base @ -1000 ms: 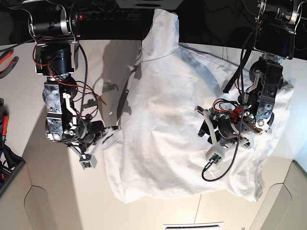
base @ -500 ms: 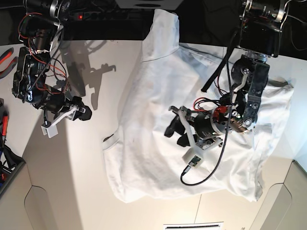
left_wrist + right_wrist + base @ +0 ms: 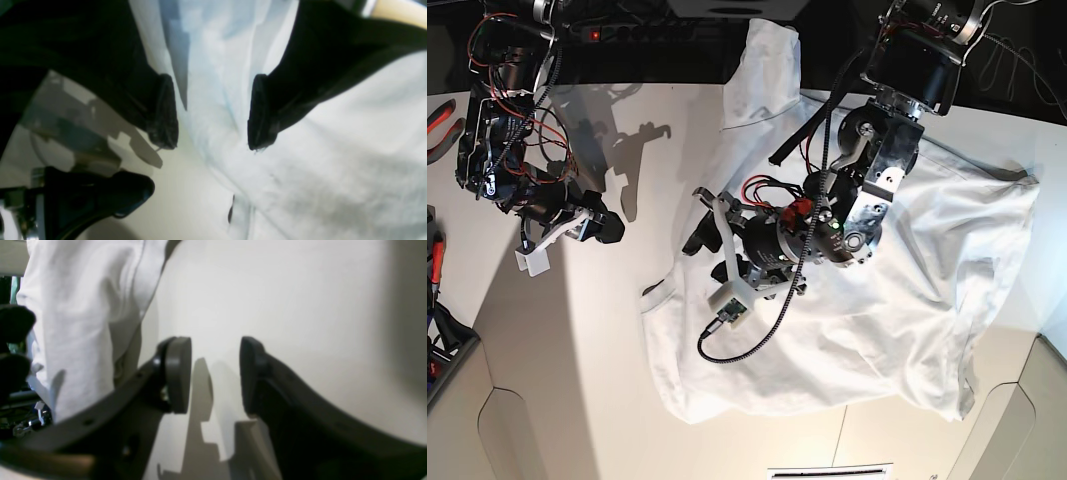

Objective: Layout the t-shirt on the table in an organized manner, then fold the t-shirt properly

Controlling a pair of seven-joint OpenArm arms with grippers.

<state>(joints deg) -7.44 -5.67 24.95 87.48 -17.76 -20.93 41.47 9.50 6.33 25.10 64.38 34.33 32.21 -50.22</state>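
The white t-shirt [image 3: 907, 300] lies spread and wrinkled on the off-white table [image 3: 577, 380], with one end hanging over the far edge. My left gripper [image 3: 699, 228] is open and empty, hovering over the shirt's left edge. In the left wrist view the shirt [image 3: 333, 160] runs under the open left gripper [image 3: 211, 113], with bare table [image 3: 186, 193] beside it. My right gripper [image 3: 609, 228] is open and empty over bare table, left of the shirt. In the right wrist view the right gripper [image 3: 215, 373] shows only table [image 3: 300, 306] between its pads, with the shirt [image 3: 83, 323] off to the left.
Red-handled pliers [image 3: 439, 125] and other tools [image 3: 435, 260] lie at the left edge. A power strip with a red light [image 3: 597, 35] sits behind the table. The front edge has notched corners [image 3: 487, 420]. A white sheet [image 3: 827, 470] lies at the bottom.
My left arm has swept left across the shirt to its left edge. My right arm pulled up and left away from the shirt's edge, then stayed nearly still.
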